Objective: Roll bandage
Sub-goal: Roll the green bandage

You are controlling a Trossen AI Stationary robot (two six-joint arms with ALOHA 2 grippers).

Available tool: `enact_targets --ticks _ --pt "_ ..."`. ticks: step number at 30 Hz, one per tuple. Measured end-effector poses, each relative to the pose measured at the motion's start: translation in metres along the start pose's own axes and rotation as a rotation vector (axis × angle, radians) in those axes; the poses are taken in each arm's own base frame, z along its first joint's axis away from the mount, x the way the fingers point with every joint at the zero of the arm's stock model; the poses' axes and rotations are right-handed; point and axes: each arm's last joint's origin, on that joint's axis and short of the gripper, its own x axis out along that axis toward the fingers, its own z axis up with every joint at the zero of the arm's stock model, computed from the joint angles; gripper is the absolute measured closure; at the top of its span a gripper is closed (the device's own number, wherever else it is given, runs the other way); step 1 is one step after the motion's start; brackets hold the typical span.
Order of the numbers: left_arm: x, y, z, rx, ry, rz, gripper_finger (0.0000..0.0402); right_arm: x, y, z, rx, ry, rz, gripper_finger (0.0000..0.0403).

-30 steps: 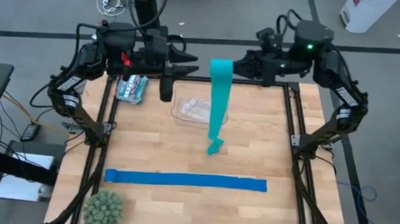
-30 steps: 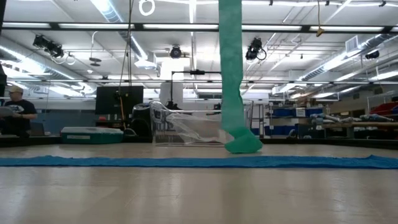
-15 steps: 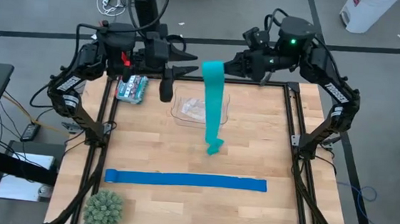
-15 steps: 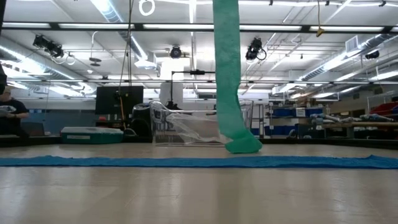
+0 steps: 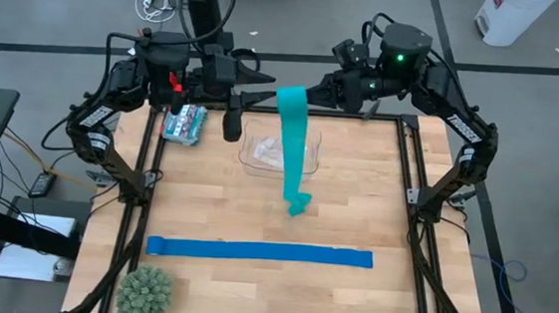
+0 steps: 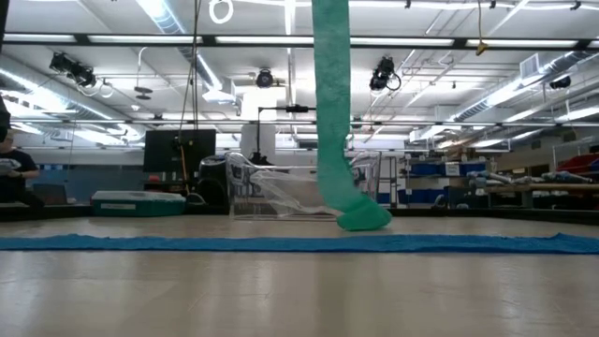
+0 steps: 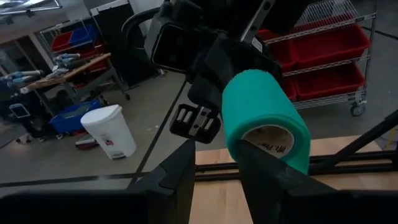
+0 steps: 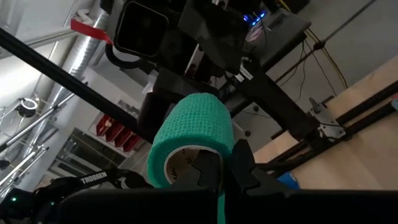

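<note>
The teal bandage is partly wound: its roll (image 5: 292, 99) hangs high over the table's far side, between my two grippers. The loose strip (image 6: 329, 103) hangs straight down from the roll. The strip's crumpled lower end (image 5: 299, 206) lies on the wooden table (image 5: 356, 203). My right gripper (image 5: 317, 91) comes level from the table's right and is shut at the roll's end. My left gripper (image 5: 263, 87) points level at the roll from the left. In the left wrist view its fingers stand apart with the roll (image 7: 264, 118) just beyond one of them. My right gripper is shut at the open end of the roll, by the rim of the core (image 8: 186, 163), coming level from the table's right. Its own fingers (image 8: 239, 163) hide the exact hold. The roll is lifted clear, axis about level, with the strip hanging below it. Whether my left gripper touches the roll, I cannot tell; one finger (image 7: 264, 171) stands in front of the roll's lower edge.
A royal-blue strip (image 5: 259, 252) lies flat across the table's near half. A clear plastic container (image 5: 278, 154) sits behind the hanging strip, a teal-and-white packet (image 5: 184, 124) at the far left, a green spiky ball (image 5: 145, 291) at the near left corner. A person (image 6: 11, 168) is in the room beyond.
My right gripper has carried the roll toward the table's left, closer to my left gripper, staying shut. The hanging strip has swung left with it, while its lower end has stayed on the table.
</note>
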Motion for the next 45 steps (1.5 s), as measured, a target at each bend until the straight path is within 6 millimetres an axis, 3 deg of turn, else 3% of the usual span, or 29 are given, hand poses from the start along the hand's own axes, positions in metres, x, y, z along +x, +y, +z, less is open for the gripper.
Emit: enact_targets --ticks 6,23,26,31,39,45 --pt "-0.001 0.0 0.0 -0.002 0.005 0.01 0.0276 -0.007 0.0 0.004 -0.004 -0.019 -0.004 0.0403" --pt "-0.002 0.0 0.0 -0.005 0.01 0.011 0.0277 0.013 -0.015 0.007 -0.02 -0.01 0.008 0.0403" --pt "-0.002 0.0 -0.001 -0.004 0.014 0.01 0.0298 0.015 -0.016 0.007 -0.023 -0.011 0.01 0.0403" --pt "-0.002 0.0 0.0 -0.019 0.007 -0.003 0.0383 0.016 -0.015 0.008 -0.038 -0.018 0.02 0.0386" --pt "-0.002 0.003 -0.001 -0.162 0.013 0.011 0.0391 0.011 -0.015 0.011 -0.05 -0.036 0.012 0.0334" --pt "-0.003 0.01 -0.002 -0.274 0.004 0.032 0.0394 -0.005 -0.006 0.015 -0.073 -0.094 0.003 0.0324"
